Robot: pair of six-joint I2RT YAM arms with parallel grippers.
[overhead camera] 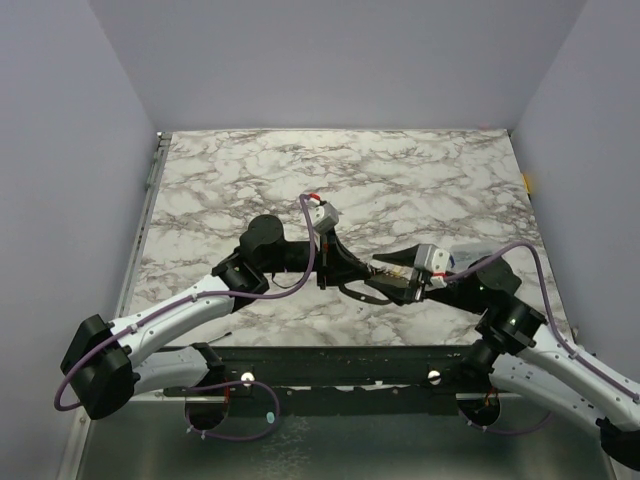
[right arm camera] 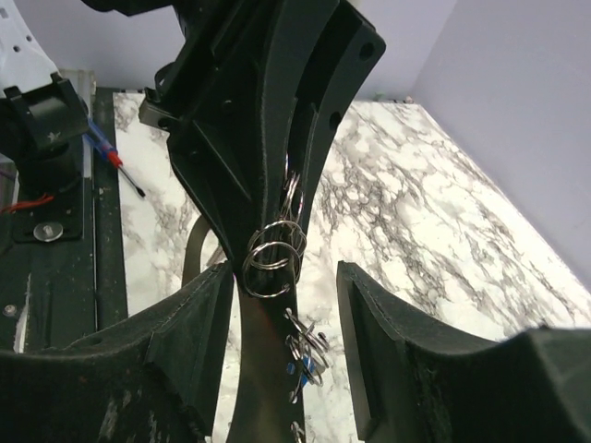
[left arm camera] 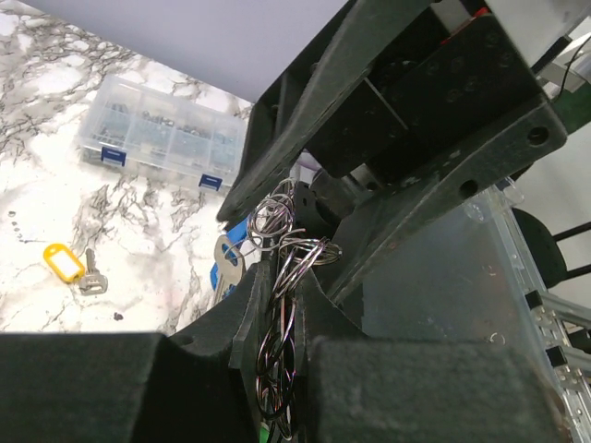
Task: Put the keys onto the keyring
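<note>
In the left wrist view my left gripper is shut on the keyring, a bunch of thin silvery loops standing up between its fingers. A silver key with a blue head hangs beside the loops. A key with a yellow head lies on the marble to the left. A speck of green shows low between the fingers. In the right wrist view my right gripper is open, its fingers on either side of the left finger and the keyring. Both grippers meet at table centre.
A clear plastic compartment box sits on the marble table behind the right arm. A red and blue screwdriver lies near the table's front edge. More small rings with a blue bit hang below the keyring.
</note>
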